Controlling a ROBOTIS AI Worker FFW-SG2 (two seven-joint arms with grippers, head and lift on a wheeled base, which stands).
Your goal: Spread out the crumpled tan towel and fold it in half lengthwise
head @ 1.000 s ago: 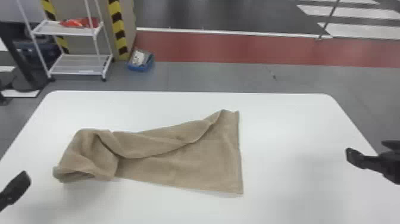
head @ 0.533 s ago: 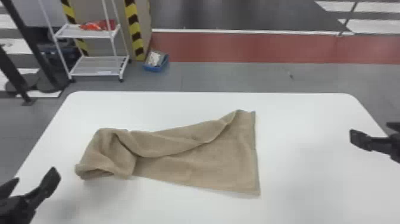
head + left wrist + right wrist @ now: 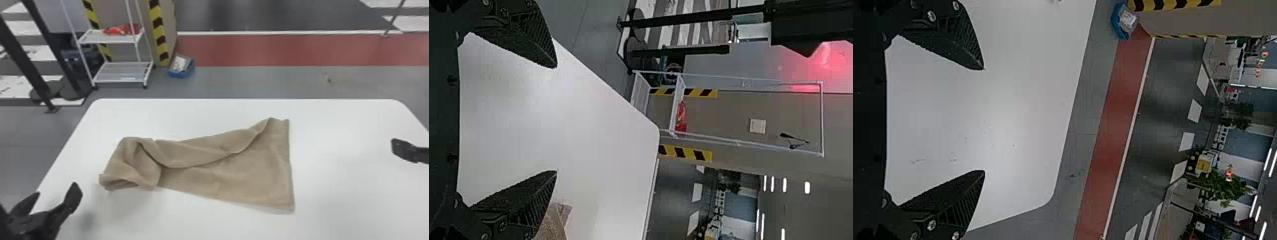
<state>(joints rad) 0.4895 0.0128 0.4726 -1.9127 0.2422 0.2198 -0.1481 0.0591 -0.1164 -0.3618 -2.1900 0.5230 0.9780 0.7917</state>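
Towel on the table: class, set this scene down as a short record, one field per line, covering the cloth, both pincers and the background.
Towel: tan, bunched at its left end, flatter at its right
Surface: white table
Left pincer: open, empty, near the table's left side
Right pincer: open, empty, at the table's right side
Background: white rack, blue box on the floor
Fold: not yet made

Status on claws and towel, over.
Left claw open, empty, off the towel's bunched end; right claw open, empty, at table's right side. Tan towel bunched left, flatter right, unfolded. Nothing seen blocking it.
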